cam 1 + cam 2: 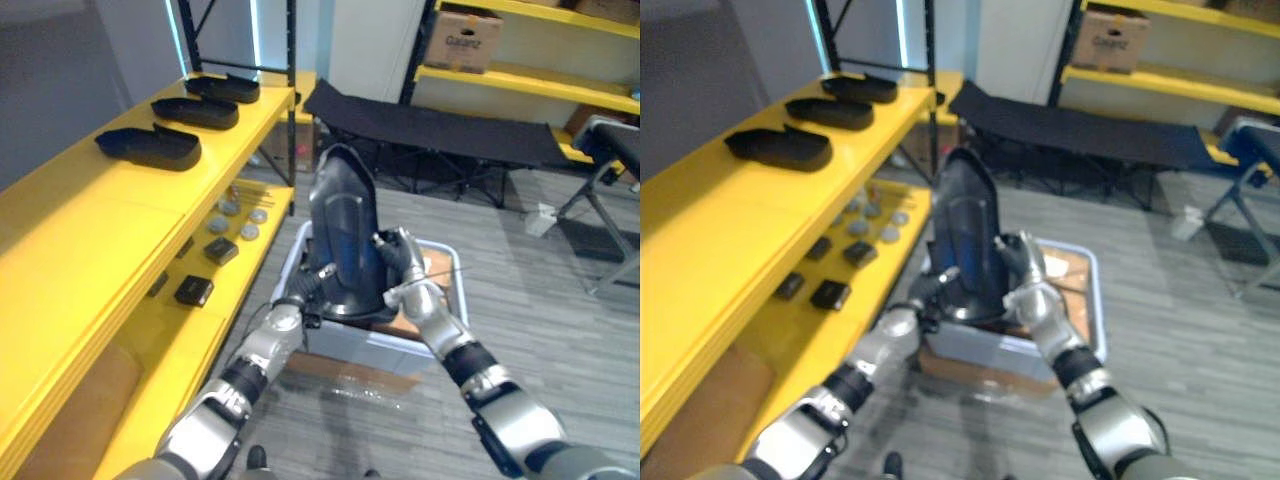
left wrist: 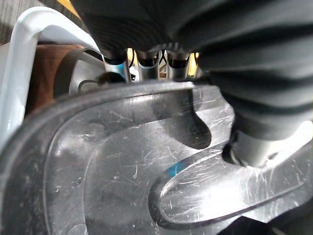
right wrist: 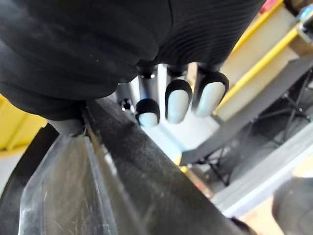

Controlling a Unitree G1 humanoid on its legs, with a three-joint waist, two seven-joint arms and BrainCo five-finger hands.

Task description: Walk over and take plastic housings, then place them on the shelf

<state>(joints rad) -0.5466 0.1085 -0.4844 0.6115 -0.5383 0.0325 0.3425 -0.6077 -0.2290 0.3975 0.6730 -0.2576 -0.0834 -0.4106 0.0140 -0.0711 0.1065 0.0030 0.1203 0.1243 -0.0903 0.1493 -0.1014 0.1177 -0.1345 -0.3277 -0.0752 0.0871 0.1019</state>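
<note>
Black housing (image 1: 345, 230), yellow shelf (image 1: 90, 220), pale grey bin (image 1: 370, 350)

Bin (image 1: 380, 352) interior — mostly hidden behind housing (image 1: 345, 225).

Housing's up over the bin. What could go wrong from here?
1. The housing is pinched at its rim by the left hand and right hand; it could twist or slip and drop into the bin.
2. Held upright, it may clip the shelf edge or the three housings already on top.
</note>
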